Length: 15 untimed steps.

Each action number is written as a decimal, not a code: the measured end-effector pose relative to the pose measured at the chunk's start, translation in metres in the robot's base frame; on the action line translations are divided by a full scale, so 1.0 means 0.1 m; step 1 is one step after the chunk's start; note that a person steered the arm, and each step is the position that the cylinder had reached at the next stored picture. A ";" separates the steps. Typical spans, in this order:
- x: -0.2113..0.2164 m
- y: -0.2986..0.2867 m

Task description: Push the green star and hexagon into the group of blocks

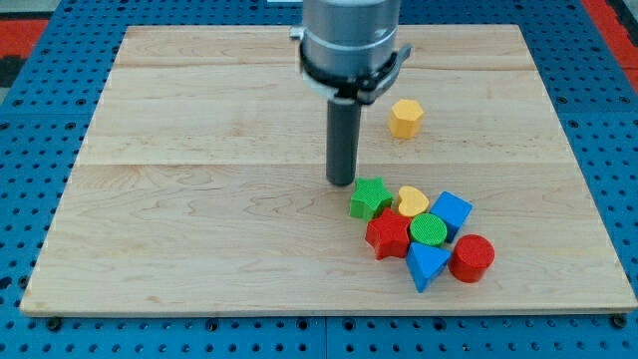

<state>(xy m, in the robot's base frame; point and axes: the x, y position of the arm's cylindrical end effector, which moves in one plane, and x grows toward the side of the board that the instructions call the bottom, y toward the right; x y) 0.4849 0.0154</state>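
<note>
The green star lies at the upper left edge of the group of blocks, touching the yellow heart and the red star. The yellow hexagon sits alone toward the view's top, apart from the group. My tip rests on the board just left of and slightly above the green star, very close to it. The group also holds a green cylinder, a blue cube, a blue triangle and a red cylinder.
The wooden board lies on a blue perforated table. The arm's grey body hangs over the board's top centre.
</note>
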 end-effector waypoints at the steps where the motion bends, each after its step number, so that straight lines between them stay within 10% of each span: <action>1: 0.29 0.08; 3: 0.30 0.13; 6: -1.55 0.99; 7: -1.09 1.38; 9: -1.83 0.93; 15: -1.07 1.25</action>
<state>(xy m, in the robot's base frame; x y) 0.3777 0.1407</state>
